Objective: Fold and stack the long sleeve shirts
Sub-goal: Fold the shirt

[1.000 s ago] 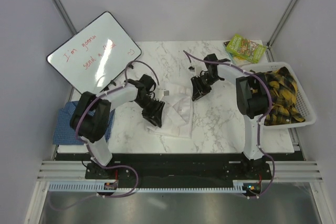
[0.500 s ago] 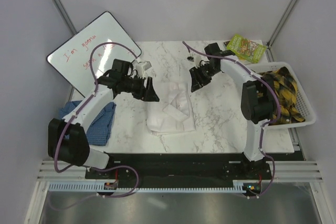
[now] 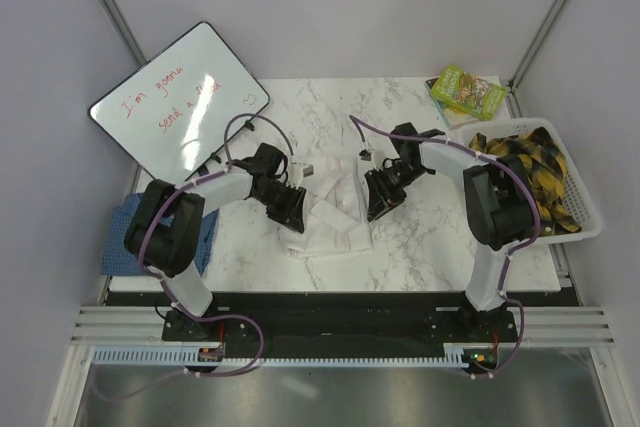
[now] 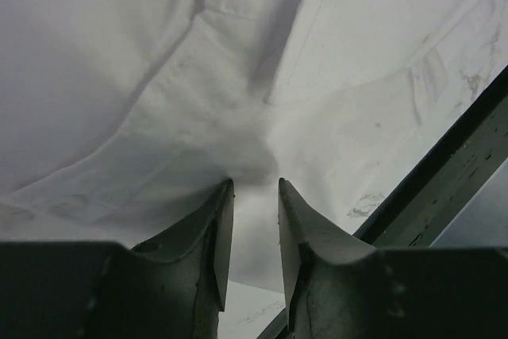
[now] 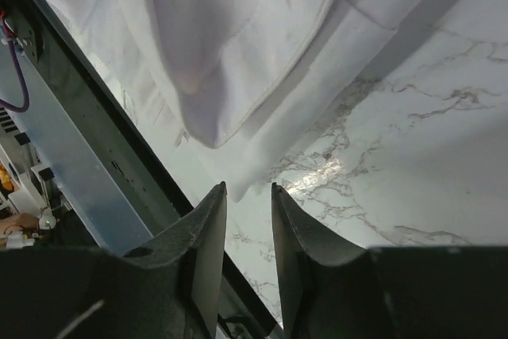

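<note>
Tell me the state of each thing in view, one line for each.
white shirt, partly folded, lying between both grippers.
blue checked shirt, lying apart at the left, held by no gripper.
left gripper, closing at the white shirt, not yet gripping it.
right gripper, jaws narrow at the white shirt's corner; grip unclear.
basket, holding a yellow-black plaid cloth.
whiteboard, written on in red.

- Whiteboard [image 3: 180, 99], red handwriting, propped far left.
- Green box [image 3: 467, 91], far right corner.
- White basket [image 3: 588, 223], right edge, holding plaid cloth [image 3: 535, 182].
- Marble table [image 3: 430, 237].
</note>
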